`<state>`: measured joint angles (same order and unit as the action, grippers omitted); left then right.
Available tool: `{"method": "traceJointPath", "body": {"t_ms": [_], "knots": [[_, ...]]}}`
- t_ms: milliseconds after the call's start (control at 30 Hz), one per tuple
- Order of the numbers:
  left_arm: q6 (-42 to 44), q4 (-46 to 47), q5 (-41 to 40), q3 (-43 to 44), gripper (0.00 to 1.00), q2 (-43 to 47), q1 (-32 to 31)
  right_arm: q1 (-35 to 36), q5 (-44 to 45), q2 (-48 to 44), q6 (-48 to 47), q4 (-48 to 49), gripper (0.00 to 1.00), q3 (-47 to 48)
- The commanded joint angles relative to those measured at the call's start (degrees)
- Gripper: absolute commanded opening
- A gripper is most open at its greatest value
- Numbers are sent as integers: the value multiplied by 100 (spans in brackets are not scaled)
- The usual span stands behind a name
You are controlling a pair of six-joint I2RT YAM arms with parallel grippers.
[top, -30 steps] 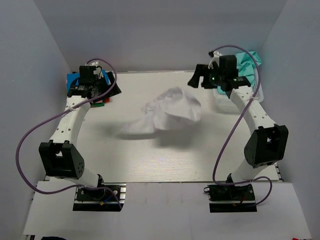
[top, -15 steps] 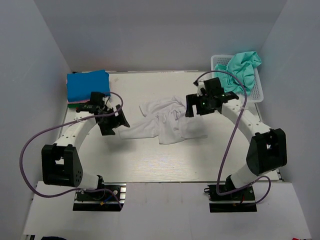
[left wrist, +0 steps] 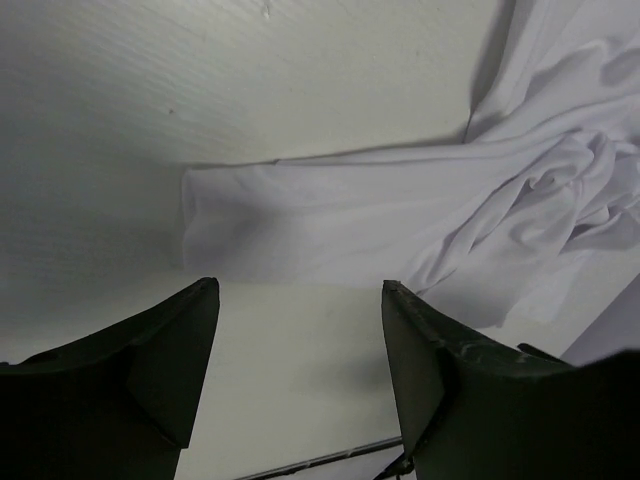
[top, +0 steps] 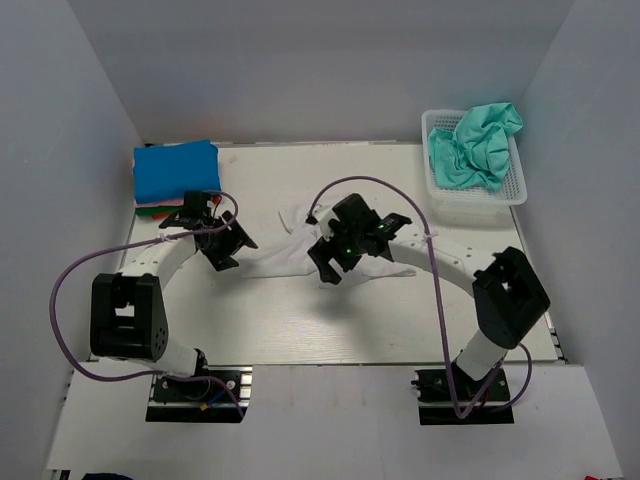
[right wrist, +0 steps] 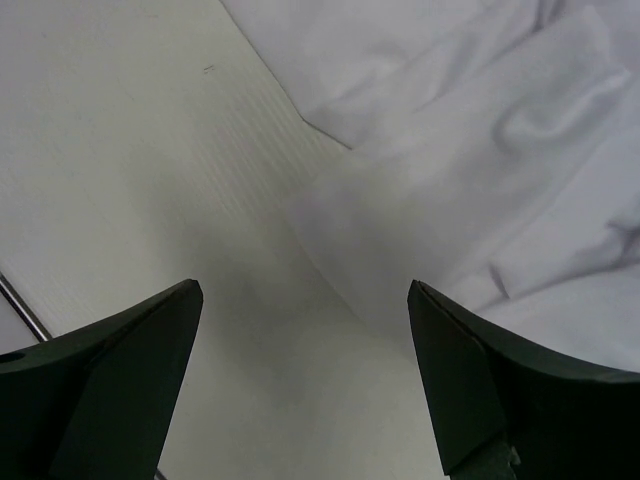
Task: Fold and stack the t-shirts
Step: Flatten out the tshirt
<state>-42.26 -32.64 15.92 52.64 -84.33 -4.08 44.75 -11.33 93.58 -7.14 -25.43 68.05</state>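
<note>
White tee lies crumpled, unfolded, mid surface, w/ one flat end stretched left. Teal-green tee is bunched in basket, far right. Blue tee sits folded atop other folded tees, far-left corner.

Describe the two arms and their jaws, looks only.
Both the left arm and right arm have white links, boxy black joint housings and black base plates. A purple cable loops from each base to its wrist. The jaws are dark, wedge-shaped blades. A small green light glows on the right wrist.
</note>
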Motion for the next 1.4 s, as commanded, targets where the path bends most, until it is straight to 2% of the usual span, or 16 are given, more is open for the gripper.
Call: {"method": "traceJointPath", "body": {"t_ms": [0,300,433,500,567,633,667,700,733,767,800,967,1100,1233,1333,1367], "knots": [[-292,487,-377,96,75,-109,12,235,8,300,-305,627,86,-47],[-397,-304,-1521,396,72,-522,-102,561,570,1057,-332,1110,82,-187],[-546,-243,-1522,396,72,-820,-102,561,931,1355,-192,1181,73,-275],[-617,3,-1435,343,67,-926,-102,552,1097,1478,-95,1198,70,-380],[-617,161,-1320,290,63,-1093,-102,561,1298,1531,-60,1251,59,-442],[-617,162,-1320,290,49,-1208,-102,561,1397,1497,-34,1278,48,-485],[-617,162,-1320,351,43,-1260,-102,552,1458,1488,1,1295,31,-521],[-565,162,-1320,352,34,-1313,-102,561,1493,1383,19,1356,25,-538],[-564,162,-1320,352,0,-1314,-102,552,1511,1330,45,1400,16,-556],[-564,162,-1224,352,0,-1314,-102,561,1537,1269,63,1435,5,-574],[-407,231,-1154,352,0,-1209,-102,544,1529,1146,133,1462,0,-574],[-108,461,-968,623,0,-674,-102,508,1512,190,406,1550,0,-381],[156,338,-1100,1194,0,-287,-102,228,1967,-471,661,1620,0,-258],[315,338,-1407,1731,0,91,-102,-177,2530,-990,1152,1375,0,-12],[456,277,-1785,2126,0,206,-102,-572,3303,-1272,1459,1120,0,182],[534,215,-1994,2354,0,207,-102,-808,3844,-1324,1548,1076,0,191]]}}
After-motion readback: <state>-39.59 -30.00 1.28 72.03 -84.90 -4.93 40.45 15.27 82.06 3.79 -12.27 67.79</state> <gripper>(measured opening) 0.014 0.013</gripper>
